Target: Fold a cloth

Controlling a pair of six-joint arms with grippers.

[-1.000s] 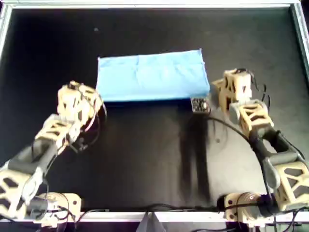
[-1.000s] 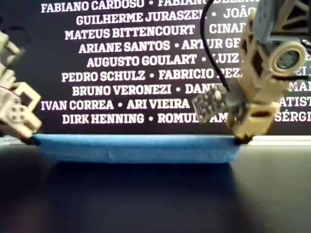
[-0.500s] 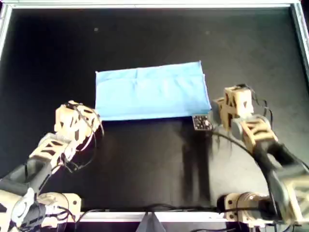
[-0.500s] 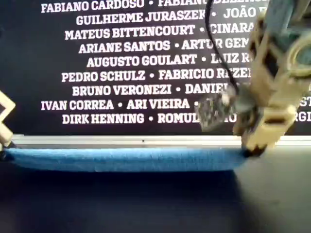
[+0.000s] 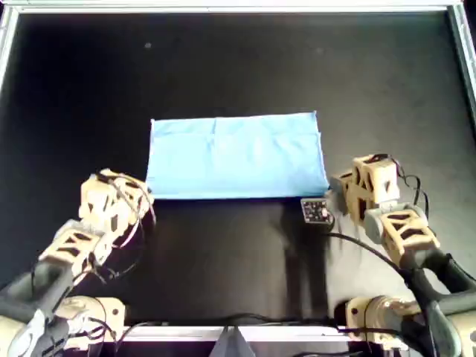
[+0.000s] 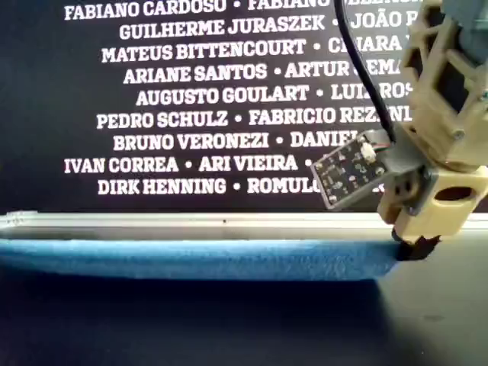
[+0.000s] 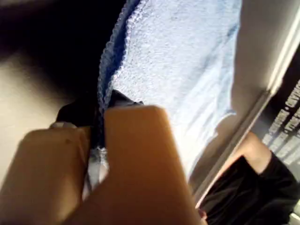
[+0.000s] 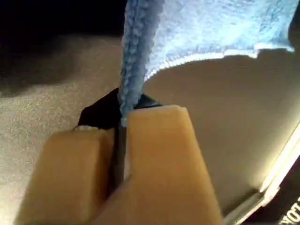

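The pale blue cloth [image 5: 234,156] lies folded into a wide rectangle on the black table; it also shows in the exterior view [image 6: 191,259]. My first gripper [image 7: 101,117] is shut on a thick edge of the cloth [image 7: 183,61]. My second gripper [image 8: 121,117] is shut on a cloth [image 8: 220,23] edge near a corner. In the overhead view one arm's gripper [image 5: 145,197] holds the cloth's near left corner and the other arm's gripper [image 5: 331,187] holds the near right corner [image 6: 415,248]. The wrist views do not show which arm is which.
A small circuit board [image 5: 315,210] hangs beside the overhead view's right-hand gripper [image 6: 354,171]. A metal rail [image 5: 223,7] frames the table. A banner with names [image 6: 191,99] stands behind the far rail. A person in black [image 7: 248,187] is beyond a rail.
Both arms have pulled the cloth toward the overhead view's bottom edge, nearer the exterior camera. The gripper at the exterior view's left has gone out of that view.
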